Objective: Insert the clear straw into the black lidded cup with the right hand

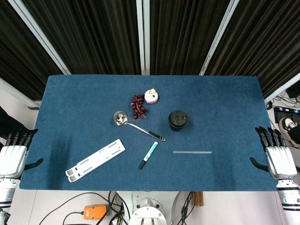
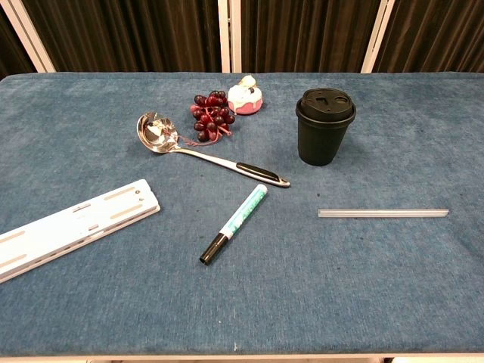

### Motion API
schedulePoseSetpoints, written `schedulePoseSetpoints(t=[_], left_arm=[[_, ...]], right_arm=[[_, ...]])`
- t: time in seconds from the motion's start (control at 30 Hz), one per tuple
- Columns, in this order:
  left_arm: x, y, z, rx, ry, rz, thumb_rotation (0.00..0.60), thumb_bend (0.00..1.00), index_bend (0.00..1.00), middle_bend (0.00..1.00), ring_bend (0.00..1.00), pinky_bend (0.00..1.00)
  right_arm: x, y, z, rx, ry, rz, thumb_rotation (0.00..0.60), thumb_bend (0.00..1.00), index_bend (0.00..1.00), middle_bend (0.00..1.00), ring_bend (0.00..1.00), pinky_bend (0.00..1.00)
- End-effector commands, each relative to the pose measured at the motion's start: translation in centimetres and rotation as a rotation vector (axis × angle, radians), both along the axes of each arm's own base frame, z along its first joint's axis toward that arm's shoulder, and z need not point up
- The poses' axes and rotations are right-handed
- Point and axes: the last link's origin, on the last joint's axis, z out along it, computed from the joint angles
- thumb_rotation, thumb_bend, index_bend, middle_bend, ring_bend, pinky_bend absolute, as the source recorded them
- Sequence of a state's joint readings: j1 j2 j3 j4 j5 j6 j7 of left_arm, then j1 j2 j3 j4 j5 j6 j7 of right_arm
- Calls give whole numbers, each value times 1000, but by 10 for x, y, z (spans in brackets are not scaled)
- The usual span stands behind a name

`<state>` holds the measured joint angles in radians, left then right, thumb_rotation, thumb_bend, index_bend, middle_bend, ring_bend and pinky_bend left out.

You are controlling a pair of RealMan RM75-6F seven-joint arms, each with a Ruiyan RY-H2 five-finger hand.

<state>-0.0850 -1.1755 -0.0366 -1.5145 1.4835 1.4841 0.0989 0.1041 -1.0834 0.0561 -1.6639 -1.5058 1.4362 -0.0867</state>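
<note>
- Flat on blue table (image 1: 70, 108): clear straw (image 1: 192, 152), lying crosswise, well apart from right hand (image 1: 277, 157).
- Upright just behind straw: black lidded cup (image 1: 178, 120), lid on.
- At right table edge: right hand, fingers (image 1: 267, 136) apart, holding nothing.
- At left edge: left hand (image 1: 14, 154), fingers apart, empty.
- Near cup: ladle (image 1: 133, 124), marker (image 1: 148, 155).

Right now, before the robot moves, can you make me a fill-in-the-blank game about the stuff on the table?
1. The clear straw lies flat on the ____ table.
2. The black cup stands upright with its ____ on.
3. The marker lies between the straw and the white ____.
4. Both the left hand and right hand hold ____.

Missing words: blue; lid; stand; nothing
</note>
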Motion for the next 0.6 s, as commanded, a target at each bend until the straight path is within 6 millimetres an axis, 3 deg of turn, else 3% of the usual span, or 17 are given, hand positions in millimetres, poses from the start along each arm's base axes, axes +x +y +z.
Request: schedulePoseSetpoints(t=[0.03,0.17,0.43,0.6], left_arm=[[0,1,0,6,-3,-3,600,36,131,152,70,12],[1,2,-1,9,-9,-6,600,36,132,152,70,12],[1,0,-4,8,-14,-14,600,36,131,152,70,12],[-1,-2,-3,11,-17,-10,600,35,131,151,70,12]], right_arm=[[3,0,-4,13,7,14,600,346,76,131,0,111],[20,-5,-26,100,27,70,600,341,102,132,33,169],[66,-36,-96,295,125,178,600,334,205,153,83,244],[84,-52,-129,333,182,207,600,335,271,170,107,263]])
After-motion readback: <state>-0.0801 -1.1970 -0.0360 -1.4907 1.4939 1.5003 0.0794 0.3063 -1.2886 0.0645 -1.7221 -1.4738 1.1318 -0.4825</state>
